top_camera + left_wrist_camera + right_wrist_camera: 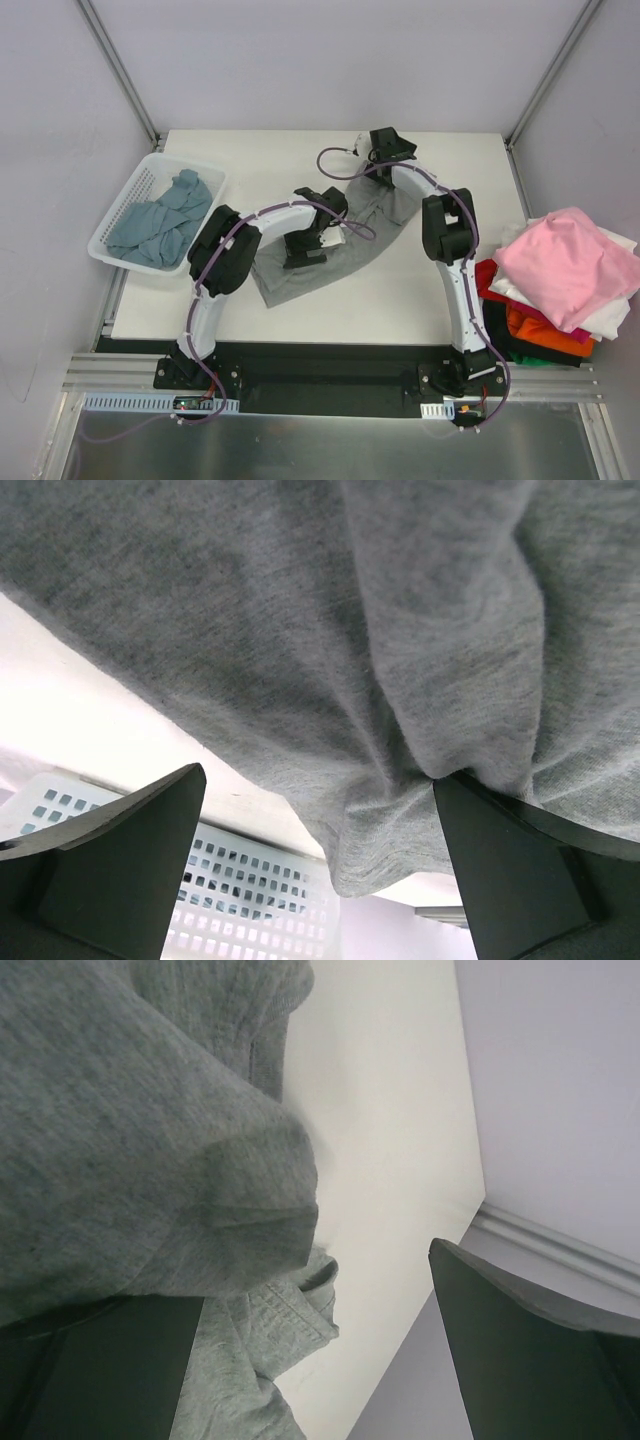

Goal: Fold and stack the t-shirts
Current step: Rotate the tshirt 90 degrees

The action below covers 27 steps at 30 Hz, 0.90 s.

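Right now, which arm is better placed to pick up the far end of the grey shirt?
Right, I'd say. The right claw hangs open at the grey shirt's far end, cloth draped over one finger. The left claw, open too, is over the shirt's near end.

The top camera is looking down from above and behind my arms, taking in the whole tabletop [420, 290] from afar. My left wrist camera is looking out past my left hand [315, 780], very close to the grey t-shirt [300, 630], with the basket [250, 890] beyond the hand. My right wrist camera is sitting just as close behind my right hand [315, 1280]. All three are sharing that shirt.
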{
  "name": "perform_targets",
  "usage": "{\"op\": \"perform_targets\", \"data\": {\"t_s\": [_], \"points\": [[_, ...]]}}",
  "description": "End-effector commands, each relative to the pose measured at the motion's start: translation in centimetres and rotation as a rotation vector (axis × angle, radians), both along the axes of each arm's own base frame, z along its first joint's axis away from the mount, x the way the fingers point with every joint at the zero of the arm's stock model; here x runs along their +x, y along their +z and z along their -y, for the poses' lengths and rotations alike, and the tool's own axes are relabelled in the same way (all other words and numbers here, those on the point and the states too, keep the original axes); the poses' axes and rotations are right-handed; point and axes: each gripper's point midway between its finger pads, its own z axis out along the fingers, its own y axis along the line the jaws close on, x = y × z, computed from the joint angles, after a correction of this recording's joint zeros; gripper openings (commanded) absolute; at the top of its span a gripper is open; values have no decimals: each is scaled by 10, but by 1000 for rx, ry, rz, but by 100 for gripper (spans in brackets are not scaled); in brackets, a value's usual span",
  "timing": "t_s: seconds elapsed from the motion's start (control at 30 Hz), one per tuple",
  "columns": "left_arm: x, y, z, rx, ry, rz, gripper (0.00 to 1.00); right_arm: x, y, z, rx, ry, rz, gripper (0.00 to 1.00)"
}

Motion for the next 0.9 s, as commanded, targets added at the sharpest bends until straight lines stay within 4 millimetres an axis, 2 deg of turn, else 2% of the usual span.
{"op": "perform_targets", "data": {"t_s": [0.0,0.23,0.27,0.3,0.47,0.53,0.57,0.6,0.67,0.73,0.87], "points": [[11,-26,34,-130,13,-7,99,25,-4,-29,89,100,69,96],[20,-30,47,-161,-24,-17,99,44,-1,-46,94,183,117,96],[21,-31,48,-163,-29,-20,99,49,5,-50,104,194,139,96],[27,-28,53,-174,-32,-6,99,52,0,-50,95,203,137,96],[33,-26,66,-216,-70,-16,99,69,5,-65,111,276,213,96],[33,-26,68,-219,-80,-17,99,76,11,-71,118,297,261,96],[35,-25,70,-222,-80,-11,99,78,7,-72,118,306,264,96],[36,-24,70,-220,-71,-3,99,83,14,-75,119,312,286,96],[37,-24,68,-179,-37,33,99,88,10,-75,105,316,297,96],[32,-20,66,-159,-32,47,99,92,14,-76,95,324,316,96],[3,-22,58,-117,-87,6,99,96,13,-75,85,331,338,96]]}}
